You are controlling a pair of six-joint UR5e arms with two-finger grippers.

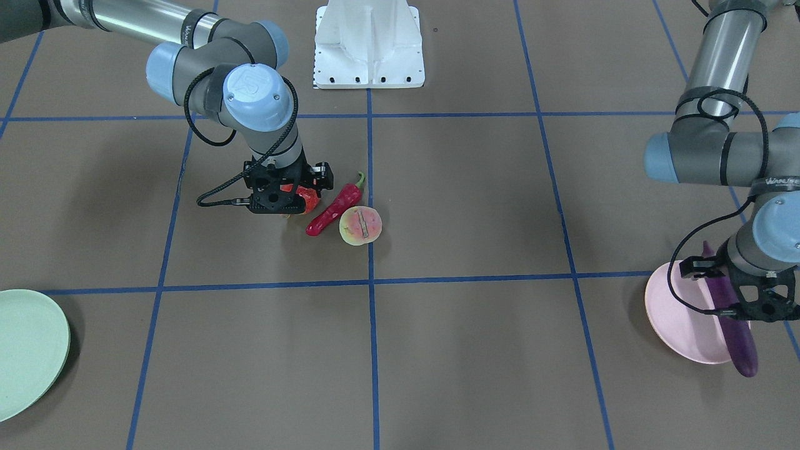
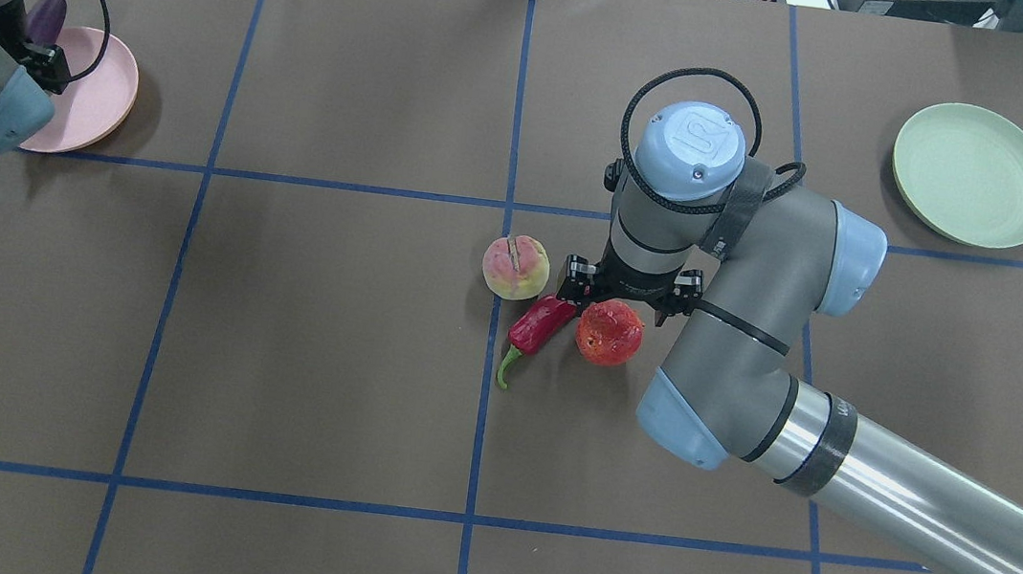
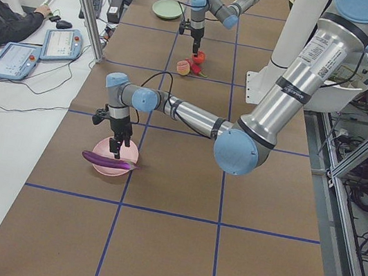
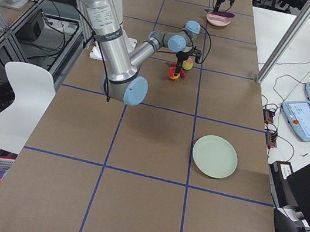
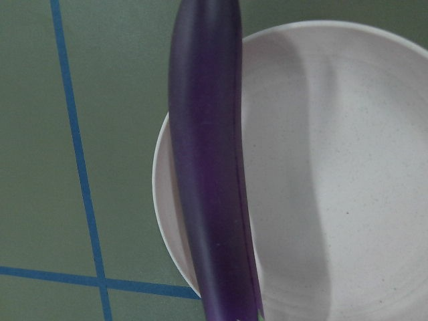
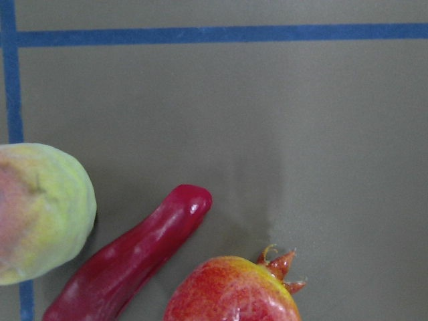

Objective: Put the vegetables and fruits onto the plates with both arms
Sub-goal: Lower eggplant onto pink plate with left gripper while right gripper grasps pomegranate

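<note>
Eggplant lies across the rim of the pink plate, under the left gripper, not gripped. Right gripper hovers over the pomegranate, jaws hidden: lining up 1 pick, I'd say.

Robotics lab, I judge: two robot arms over a brown-papered worktop gridded in blue tape, aluminium frame posts alongside, two teach pendants on a white side bench, a person seated at it.
</note>
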